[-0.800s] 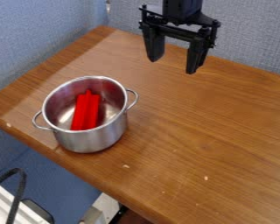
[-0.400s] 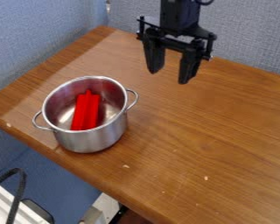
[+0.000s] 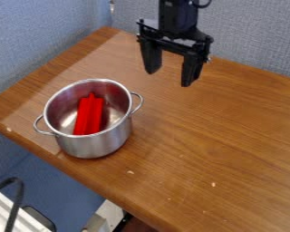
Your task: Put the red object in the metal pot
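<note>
The red object [image 3: 90,112] lies inside the metal pot [image 3: 91,137], which stands near the table's front left edge. It is a bright red elongated block, resting lengthwise on the pot's bottom. My gripper [image 3: 170,76] hangs above the far middle of the table, well up and to the right of the pot. Its two black fingers [image 3: 151,59] point down, spread apart, with nothing between them.
The wooden table [image 3: 220,145] runs to the right of the pot. A blue-grey wall [image 3: 39,36] backs the table at the left and rear. A black cable [image 3: 4,195] loops below the table's front edge at the lower left.
The gripper has drifted a little to the left, still open. The red object and the pot have stayed where they were.
</note>
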